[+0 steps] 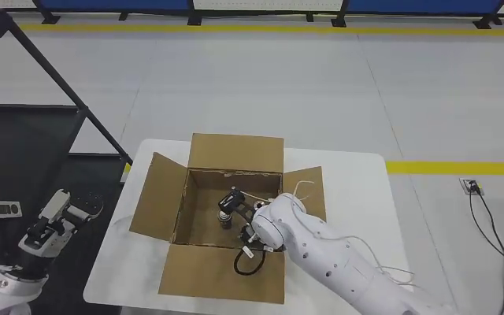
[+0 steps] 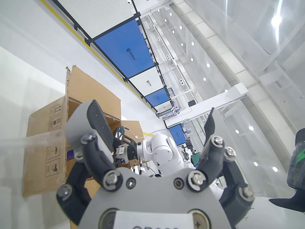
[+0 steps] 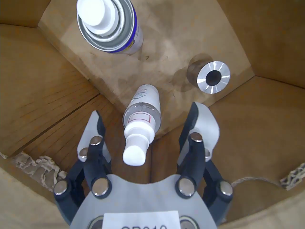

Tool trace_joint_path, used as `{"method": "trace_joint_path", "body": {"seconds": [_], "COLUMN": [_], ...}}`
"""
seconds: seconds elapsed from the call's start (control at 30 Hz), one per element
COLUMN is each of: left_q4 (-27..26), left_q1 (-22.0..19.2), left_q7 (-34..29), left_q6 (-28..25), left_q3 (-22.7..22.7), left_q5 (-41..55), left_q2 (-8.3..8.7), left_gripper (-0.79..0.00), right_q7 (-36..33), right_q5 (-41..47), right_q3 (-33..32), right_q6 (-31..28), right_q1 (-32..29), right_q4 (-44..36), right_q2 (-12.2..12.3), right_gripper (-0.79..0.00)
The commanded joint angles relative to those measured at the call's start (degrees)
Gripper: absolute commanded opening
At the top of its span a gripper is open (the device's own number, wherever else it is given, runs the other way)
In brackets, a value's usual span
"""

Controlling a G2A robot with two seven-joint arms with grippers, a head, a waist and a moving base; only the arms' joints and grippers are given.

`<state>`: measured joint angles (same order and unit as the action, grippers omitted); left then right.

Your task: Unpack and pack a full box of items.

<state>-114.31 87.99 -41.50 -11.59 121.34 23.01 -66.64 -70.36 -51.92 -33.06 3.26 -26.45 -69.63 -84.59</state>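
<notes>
An open cardboard box [image 1: 236,153] stands on the white table [image 1: 346,169]. My right gripper [image 3: 145,118] hangs inside the box, open, its fingers either side of a small white spray bottle [image 3: 142,110] that stands on the box floor; I cannot tell whether they touch it. A larger spray can [image 3: 112,28] with a white cap and a short metal cylinder [image 3: 210,76] with a hole in its top stand farther off on the box floor [image 3: 166,36]. My left gripper [image 2: 152,117] is open and empty, off the table's left side, pointing up toward the box [image 2: 47,148].
The box's flaps [image 1: 153,197] are folded outward on all sides. Its walls [image 3: 43,77] close in around my right gripper. A black frame [image 1: 55,79] and dark surface stand left of the table. A cable [image 1: 250,264] loops off the right arm over the near flap.
</notes>
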Motion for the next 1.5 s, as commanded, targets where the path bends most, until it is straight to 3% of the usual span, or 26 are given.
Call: {"method": "trace_joint_path", "body": {"seconds": [0.0, 0.07, 0.17, 0.37, 0.53, 0.77, 0.9, 1.03, 1.17, 1.3, 1.47], "left_q4": [0.00, 0.00, 0.00, 0.00, 0.00, 0.00, 0.00, 0.00, 0.00, 0.00, 0.00], "left_q1": [0.00, 0.00, 0.00, 0.00, 0.00, 0.00, 0.00, 0.00, 0.00, 0.00, 0.00], "left_q7": [0.00, 0.00, 0.00, 0.00, 0.00, 0.00, 0.00, 0.00, 0.00, 0.00, 0.00], "left_q6": [0.00, 0.00, 0.00, 0.00, 0.00, 0.00, 0.00, 0.00, 0.00, 0.00, 0.00], "left_q3": [0.00, 0.00, 0.00, 0.00, 0.00, 0.00, 0.00, 0.00, 0.00, 0.00, 0.00], "left_q5": [0.00, 0.00, 0.00, 0.00, 0.00, 0.00, 0.00, 0.00, 0.00, 0.00, 0.00], "left_q2": [0.00, 0.00, 0.00, 0.00, 0.00, 0.00, 0.00, 0.00, 0.00, 0.00, 0.00], "left_gripper": [0.000, 0.000, 0.000, 0.000, 0.000, 0.000, 0.000, 0.000, 0.000, 0.000, 0.000], "right_q7": [-0.20, -0.01, 1.61, 1.20, -5.51, -14.44, -16.90, -15.15, -8.42, 0.57, 8.39], "right_q5": [0.52, 0.56, 0.44, -2.87, -9.52, -22.89, -28.91, -27.01, -19.00, -16.51, -19.00], "right_q3": [-0.11, -0.10, -0.58, -3.25, -9.43, -26.35, -37.65, -50.77, -60.95, -64.47, -62.29], "right_q6": [-0.31, -0.59, -0.98, 0.53, 3.42, 6.49, 7.44, 7.88, 4.94, 3.57, 4.85], "right_q1": [-0.01, 0.10, 0.17, -0.93, -5.06, -17.31, -27.50, -37.20, -45.28, -49.21, -46.82], "right_q4": [0.83, 1.37, 0.82, -8.61, -26.77, -53.99, -62.89, -63.13, -57.17, -48.85, -38.64], "right_q2": [-0.21, -0.48, -0.74, 0.04, 2.52, 6.65, 8.25, 9.15, 9.57, 9.70, 9.65], "right_gripper": [-0.486, -0.557, -0.785, -0.785, -0.785, -0.785, -0.785, -0.785, -0.785, -0.785, -0.785]}}
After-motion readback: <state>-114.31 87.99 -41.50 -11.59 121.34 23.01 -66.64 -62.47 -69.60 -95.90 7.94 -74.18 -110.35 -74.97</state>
